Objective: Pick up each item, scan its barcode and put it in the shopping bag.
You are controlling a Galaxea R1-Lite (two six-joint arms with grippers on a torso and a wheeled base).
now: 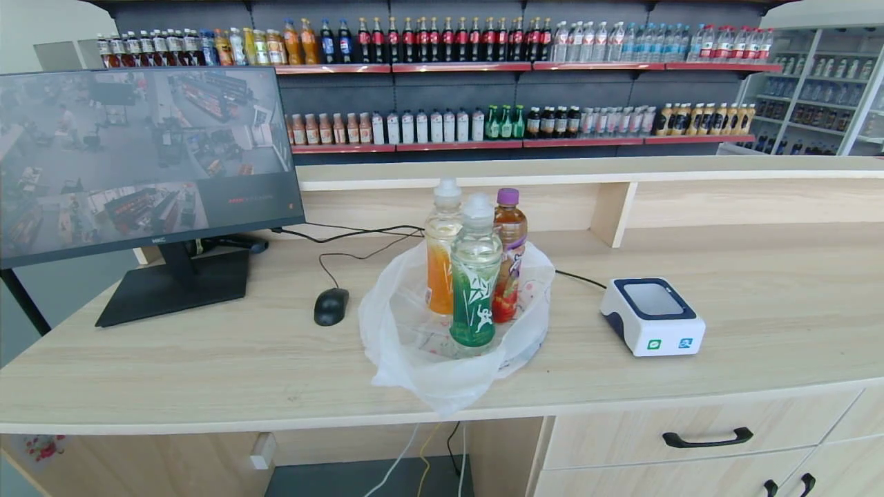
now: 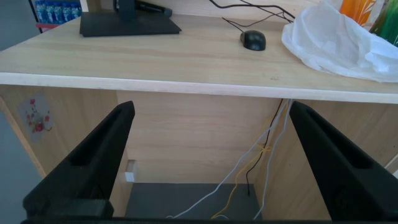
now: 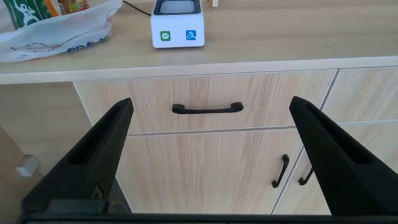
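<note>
Three bottles stand upright inside the white plastic shopping bag on the counter: a green-labelled bottle in front, an orange drink bottle behind it, and a purple-capped tea bottle to the right. The white barcode scanner sits to the right of the bag; it appears in the right wrist view as the scanner. My left gripper hangs open below the counter edge, to the left of the bag. My right gripper is open, low in front of the drawer handle.
A monitor on a black stand occupies the counter's left, with a black mouse and cables beside the bag. Cables hang under the counter. A raised wooden ledge runs behind. Drawers with black handles lie below right.
</note>
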